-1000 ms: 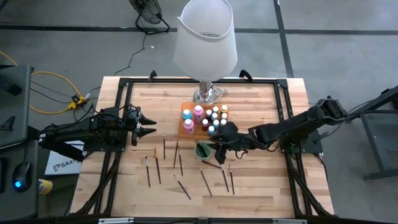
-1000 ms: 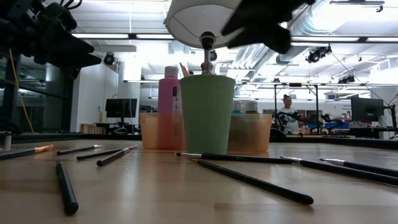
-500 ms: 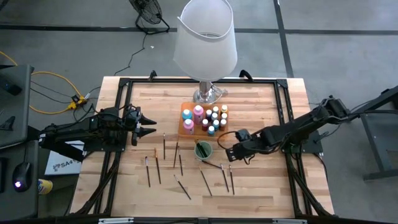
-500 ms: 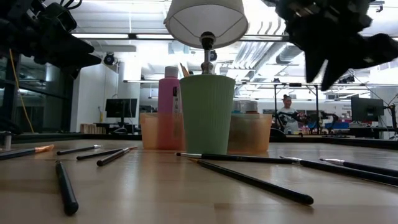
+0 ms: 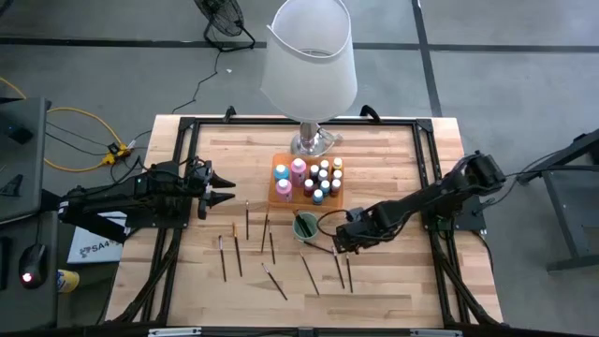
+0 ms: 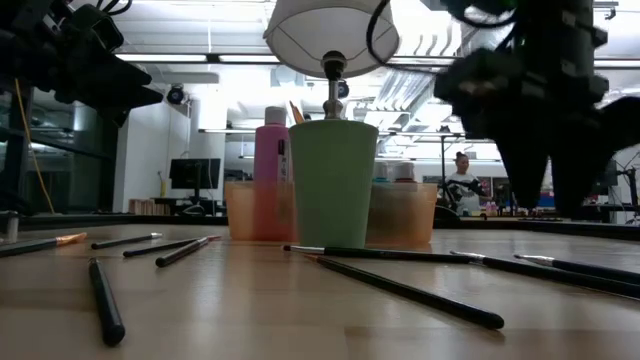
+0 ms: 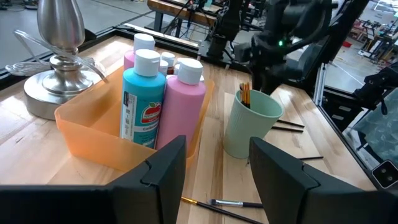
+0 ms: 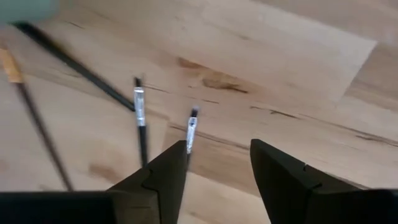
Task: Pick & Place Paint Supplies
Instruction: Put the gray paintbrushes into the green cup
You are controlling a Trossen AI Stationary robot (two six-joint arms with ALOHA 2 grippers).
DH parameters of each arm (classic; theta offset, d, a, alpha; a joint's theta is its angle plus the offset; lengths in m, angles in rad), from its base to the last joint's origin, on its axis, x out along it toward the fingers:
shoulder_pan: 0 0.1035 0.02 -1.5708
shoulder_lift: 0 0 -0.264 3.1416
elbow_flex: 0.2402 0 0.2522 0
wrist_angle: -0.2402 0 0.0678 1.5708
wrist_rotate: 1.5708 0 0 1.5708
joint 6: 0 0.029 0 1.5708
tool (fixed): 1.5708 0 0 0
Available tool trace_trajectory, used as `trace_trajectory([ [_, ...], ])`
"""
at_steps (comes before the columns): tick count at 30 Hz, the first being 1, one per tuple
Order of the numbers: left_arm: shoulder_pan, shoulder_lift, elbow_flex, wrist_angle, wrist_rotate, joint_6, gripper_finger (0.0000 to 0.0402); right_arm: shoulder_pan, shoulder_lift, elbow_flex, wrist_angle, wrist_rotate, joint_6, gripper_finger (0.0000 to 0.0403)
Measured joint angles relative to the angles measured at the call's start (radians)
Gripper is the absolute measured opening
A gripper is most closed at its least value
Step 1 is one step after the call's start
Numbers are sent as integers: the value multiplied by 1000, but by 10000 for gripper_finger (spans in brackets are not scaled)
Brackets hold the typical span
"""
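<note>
Right gripper open above loose brushes beside the green cup

Brushes lie scattered over the front half of the wooden table, thin and dark-handled. The right gripper hangs over the group on the right side, just beside the green cup on the side away from the left arm. In the right wrist view its two dark fingers stand apart with nothing between them, and bare wood shows in the gap. Two brushes with metal ferrules lie close together on the wood just ahead of those fingers, one of them nearly in line with the gap; neither is touched. A longer dark brush runs slantwise farther off.

From the low view the right gripper is a dark mass hanging above the tabletop, clear of the long brushes lying under it.

The green cup already has a few brushes standing in it, their tips showing at the rim. Just behind it sits the orange tray holding small paint bottles with white caps, a teal bottle and a pink bottle. The lamp stands behind the tray.

The left gripper waits near the table's left edge, raised, fingers apart and empty, well clear of the brushes on that side.
</note>
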Motion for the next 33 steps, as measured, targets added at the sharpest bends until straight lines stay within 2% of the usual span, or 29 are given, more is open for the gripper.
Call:
trace_trajectory([
  [8, 0, 0, 0, 0, 0, 0, 172, -1, 74, 0, 83, -21, 0, 164],
  [21, 0, 0, 0, 0, 0, 0, 172, -1, 82, 5, 63, 48, -28, 149],
  [33, 0, 0, 0, 0, 0, 0, 172, 1, 155, 34, 76, 16, -37, 148],
])
